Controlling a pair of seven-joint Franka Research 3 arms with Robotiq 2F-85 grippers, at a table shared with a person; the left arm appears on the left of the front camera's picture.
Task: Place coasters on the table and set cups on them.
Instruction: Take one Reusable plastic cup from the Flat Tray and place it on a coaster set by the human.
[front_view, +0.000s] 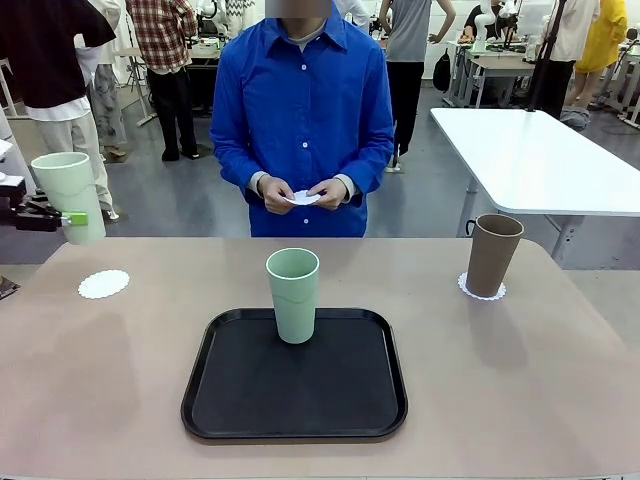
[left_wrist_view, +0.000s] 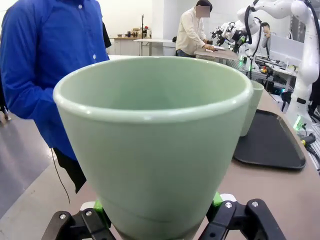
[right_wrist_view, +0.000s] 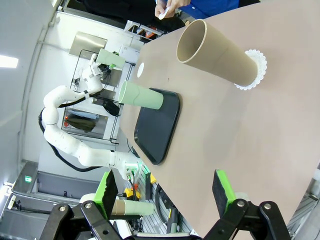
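The table fills the near scene, and a black tray at its near middle holds one upright mint cup, set toward the tray's far edge. At the far right a brown cup stands upright on its coaster, so that pair looks done. The left gripper is clamped on the lower body of a second mint cup, held upright in the air at the far left. The bare coaster lies below it, a little to the right and nearer (the left arm is plainly the closer one), so the next move is probably a short shift and a straight lowering. The right gripper hangs with its jaws apart and empty. At the far side the person's hands hold a third coaster.
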